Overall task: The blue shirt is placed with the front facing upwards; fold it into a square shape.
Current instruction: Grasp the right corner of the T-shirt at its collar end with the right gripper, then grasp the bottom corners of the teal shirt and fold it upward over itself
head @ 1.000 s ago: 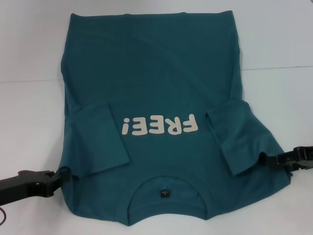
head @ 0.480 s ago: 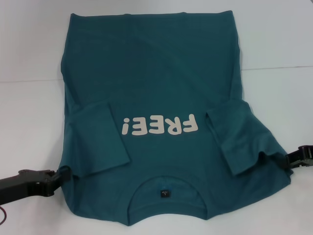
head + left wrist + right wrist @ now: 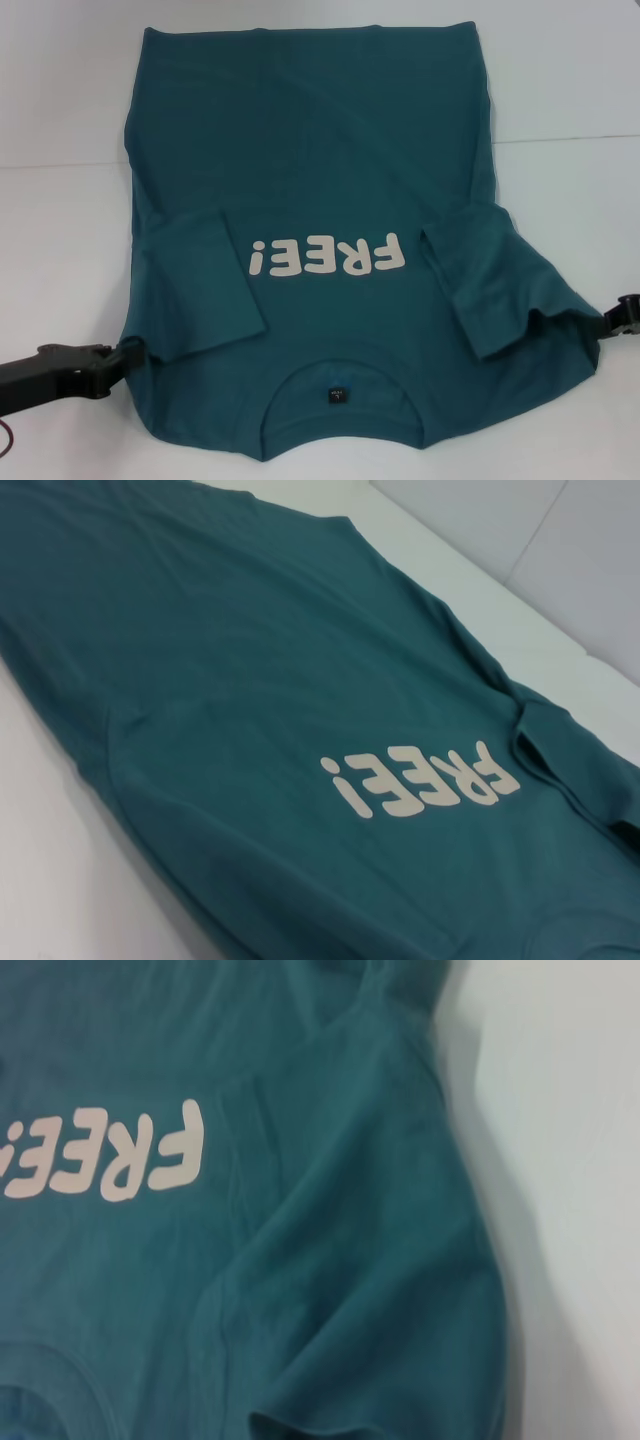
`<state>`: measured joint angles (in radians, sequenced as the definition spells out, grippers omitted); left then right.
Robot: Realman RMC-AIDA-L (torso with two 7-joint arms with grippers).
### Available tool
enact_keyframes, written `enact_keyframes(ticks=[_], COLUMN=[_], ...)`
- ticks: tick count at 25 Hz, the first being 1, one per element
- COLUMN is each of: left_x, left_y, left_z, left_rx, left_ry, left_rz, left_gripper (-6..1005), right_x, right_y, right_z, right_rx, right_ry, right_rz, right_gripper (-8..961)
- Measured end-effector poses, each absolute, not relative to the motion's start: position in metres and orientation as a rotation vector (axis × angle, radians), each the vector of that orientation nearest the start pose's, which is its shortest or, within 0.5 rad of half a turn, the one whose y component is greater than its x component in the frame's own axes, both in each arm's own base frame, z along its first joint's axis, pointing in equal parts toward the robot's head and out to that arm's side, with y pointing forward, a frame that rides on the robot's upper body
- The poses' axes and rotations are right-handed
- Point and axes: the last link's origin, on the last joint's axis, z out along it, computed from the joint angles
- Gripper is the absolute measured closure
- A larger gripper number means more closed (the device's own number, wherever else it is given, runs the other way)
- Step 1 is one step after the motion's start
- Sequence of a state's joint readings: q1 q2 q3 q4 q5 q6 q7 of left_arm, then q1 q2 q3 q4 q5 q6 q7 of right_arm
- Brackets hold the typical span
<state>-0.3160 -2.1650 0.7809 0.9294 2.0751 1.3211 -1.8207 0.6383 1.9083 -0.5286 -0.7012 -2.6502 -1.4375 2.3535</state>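
Blue shirt (image 3: 320, 170) flat on the white surface (image 3: 60, 250), print up, sleeves folded in. Soft, limp cotton — take it at the shoulder edges. Left hand (image 3: 125, 352) gripping the shoulder edge, right hand (image 3: 625, 318) at frame edge; grip of the right: cannot tell. Wrist views show only cloth and white surface — head view alone shows the hands.

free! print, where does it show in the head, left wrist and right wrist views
Head view: FREE! print at mid-picture, on the blue shirt.
Left wrist view: FREE! print toward the lower right.
Right wrist view: FREE! print cut off at the left edge.
Shared landmark: the folded-in sleeve beside the F.
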Motion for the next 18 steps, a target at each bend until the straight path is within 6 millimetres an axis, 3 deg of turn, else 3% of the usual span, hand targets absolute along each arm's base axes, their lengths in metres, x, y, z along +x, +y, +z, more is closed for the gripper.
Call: enact_keyframes(ticks=[5, 18], left_x=[-0.312, -0.313], left_y=[0.309, 0.31], left_z=[0.006, 0.01], left_rx=[-2.362, -2.356], left_ry=[-1.177, -1.172], left_rz=[-0.487, -0.483], left_gripper=[972, 971], right_x=[0.338, 0.341], right_y=[0.358, 0.352], right_z=[0.087, 0.103], right_rx=[-2.113, -2.149], right_ry=[1.723, 1.706], right_rz=[0.036, -0.011], right_gripper=[954, 947])
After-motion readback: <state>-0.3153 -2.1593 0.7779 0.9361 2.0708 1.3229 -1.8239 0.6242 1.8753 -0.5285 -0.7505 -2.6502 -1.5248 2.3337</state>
